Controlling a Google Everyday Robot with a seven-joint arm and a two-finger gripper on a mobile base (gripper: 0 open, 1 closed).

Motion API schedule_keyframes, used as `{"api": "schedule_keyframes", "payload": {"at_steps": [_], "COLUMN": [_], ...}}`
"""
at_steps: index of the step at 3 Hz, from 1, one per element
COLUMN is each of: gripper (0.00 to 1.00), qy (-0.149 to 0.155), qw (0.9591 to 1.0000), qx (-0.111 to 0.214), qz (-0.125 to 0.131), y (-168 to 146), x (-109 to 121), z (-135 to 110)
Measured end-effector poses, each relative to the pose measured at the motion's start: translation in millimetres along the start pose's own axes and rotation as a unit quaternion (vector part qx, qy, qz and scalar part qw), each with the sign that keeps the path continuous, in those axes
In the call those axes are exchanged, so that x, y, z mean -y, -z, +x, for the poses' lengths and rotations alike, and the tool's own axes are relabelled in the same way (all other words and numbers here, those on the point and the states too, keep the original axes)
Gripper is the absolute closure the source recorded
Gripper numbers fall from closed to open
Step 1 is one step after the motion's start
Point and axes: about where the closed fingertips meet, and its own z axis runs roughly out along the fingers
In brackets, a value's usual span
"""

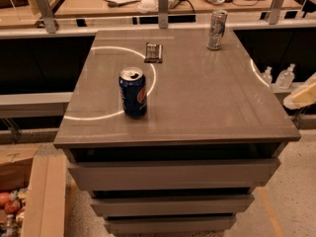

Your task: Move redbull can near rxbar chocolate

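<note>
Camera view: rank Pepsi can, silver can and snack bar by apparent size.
1. Pepsi can, though it is nearest the camera.
2. Silver can.
3. Snack bar.
Gripper at the right edge, beside the table.

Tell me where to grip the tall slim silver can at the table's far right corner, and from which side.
Grip the slim silver can mid-body, across its round wall: it stands upright and alone. Probably come from the right, where the gripper sits beyond the grey table edge.
</note>
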Motion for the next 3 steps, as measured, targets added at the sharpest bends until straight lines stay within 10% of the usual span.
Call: {"api": "schedule_keyframes", "payload": {"at_steps": [2,3], "gripper": [0.0,0.0], "qy": [-0.098,-0.098], "qw": [0.9851,0.985], "qx": [0.13,0.13], "qz": [0.055,0.056], "y": [-39,-39], "x": [80,80], "z": [4,4]}}
